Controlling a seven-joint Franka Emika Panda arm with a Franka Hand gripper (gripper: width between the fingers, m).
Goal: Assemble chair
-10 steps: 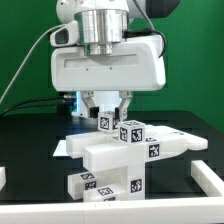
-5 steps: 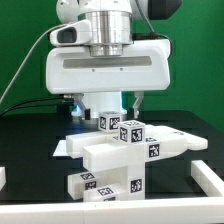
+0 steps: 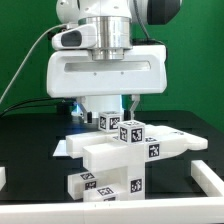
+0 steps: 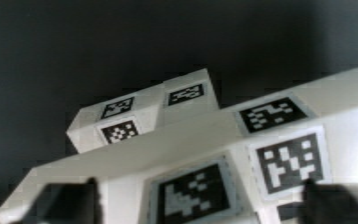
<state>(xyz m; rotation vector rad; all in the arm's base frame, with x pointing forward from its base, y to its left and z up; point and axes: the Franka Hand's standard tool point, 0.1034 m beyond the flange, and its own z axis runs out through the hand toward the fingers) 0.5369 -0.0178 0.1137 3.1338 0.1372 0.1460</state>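
White tagged chair (image 3: 122,158) parts, stacked on black table (image 3: 30,140).

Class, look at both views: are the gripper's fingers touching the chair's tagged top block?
Cannot tell. In the exterior view the fingers end just behind the block; the wrist view shows blurred fingertips beside the chair, with no plain contact or gap.

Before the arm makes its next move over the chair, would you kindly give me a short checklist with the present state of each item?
1. Gripper above the chair: ok.
2. Fingers both in the wrist view: ok, dark tips show.
3. Jaws open or shut: open.
4. Fingers touching the chair: cannot tell.
5. Marker tags readable: ok.
6. Chair resting on the table: ok.
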